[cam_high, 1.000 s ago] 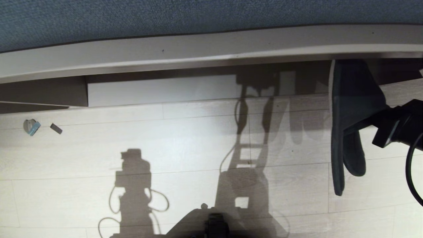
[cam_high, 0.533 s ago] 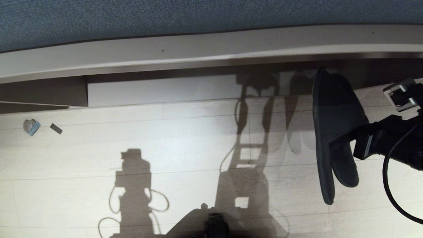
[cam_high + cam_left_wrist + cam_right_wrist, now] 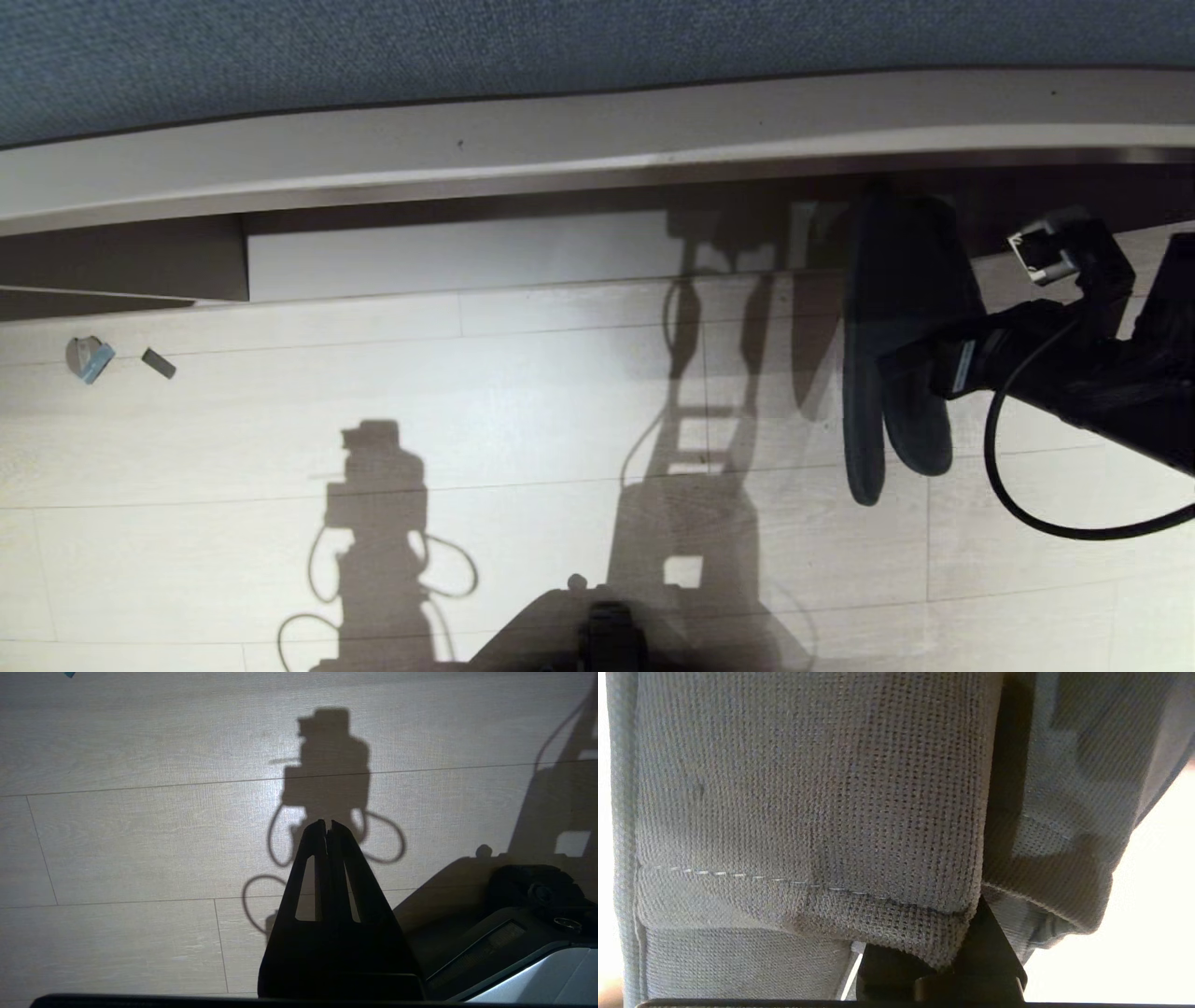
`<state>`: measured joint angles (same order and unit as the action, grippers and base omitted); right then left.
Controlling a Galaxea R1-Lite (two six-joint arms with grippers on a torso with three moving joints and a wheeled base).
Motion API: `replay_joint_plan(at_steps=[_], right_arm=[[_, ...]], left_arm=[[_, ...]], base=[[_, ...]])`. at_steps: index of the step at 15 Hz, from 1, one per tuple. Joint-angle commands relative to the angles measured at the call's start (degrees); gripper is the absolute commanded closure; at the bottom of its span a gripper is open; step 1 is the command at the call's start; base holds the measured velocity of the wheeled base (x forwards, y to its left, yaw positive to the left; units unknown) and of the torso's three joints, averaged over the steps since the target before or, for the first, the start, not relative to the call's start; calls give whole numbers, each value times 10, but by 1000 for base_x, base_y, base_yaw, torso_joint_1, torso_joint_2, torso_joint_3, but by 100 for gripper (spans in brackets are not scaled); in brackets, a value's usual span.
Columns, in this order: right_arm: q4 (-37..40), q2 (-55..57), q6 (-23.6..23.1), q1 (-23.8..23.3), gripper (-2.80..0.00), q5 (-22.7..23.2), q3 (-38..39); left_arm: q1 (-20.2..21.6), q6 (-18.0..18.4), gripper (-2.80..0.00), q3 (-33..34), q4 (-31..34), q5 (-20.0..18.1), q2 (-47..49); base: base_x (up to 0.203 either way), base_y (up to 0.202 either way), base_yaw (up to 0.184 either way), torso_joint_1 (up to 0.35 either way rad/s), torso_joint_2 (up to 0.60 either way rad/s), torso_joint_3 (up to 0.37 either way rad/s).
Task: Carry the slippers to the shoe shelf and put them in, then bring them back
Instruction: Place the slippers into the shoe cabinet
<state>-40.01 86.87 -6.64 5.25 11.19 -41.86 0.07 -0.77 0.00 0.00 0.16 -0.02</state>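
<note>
Head view showed the right gripper (image 3: 901, 359) clamped on the slippers (image 3: 887, 308), hanging on edge at the shelf (image 3: 467, 252) mouth, far right. Knit straps looked soft and light; a strap pinch seemed surest. Left gripper (image 3: 328, 828) idled closed, empty.

The head view looks steeply down from above onto the pale plank floor (image 3: 233, 560), with the shoe shelf (image 3: 448, 252) running across the far edge. The left wrist view hangs close above that same floor (image 3: 117, 835), sharing the arm's shadow (image 3: 378, 504) with the head view. The right wrist view is pressed right up against the slippers (image 3: 808, 788), their knit cloth filling it.
</note>
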Motion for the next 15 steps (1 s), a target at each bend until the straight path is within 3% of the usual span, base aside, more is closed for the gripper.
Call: replay_joint_plan(at_steps=[1,15], right_arm=[[-7,35,0,0,0,1,-26],[23,144,-33,5,0,3,-277]], left_arm=[[0,0,0,0,1,0,0],[0,0,0,0,0,0,0]], base=[[0,0,0,0,0,0],[0,0,0,0,0,0]])
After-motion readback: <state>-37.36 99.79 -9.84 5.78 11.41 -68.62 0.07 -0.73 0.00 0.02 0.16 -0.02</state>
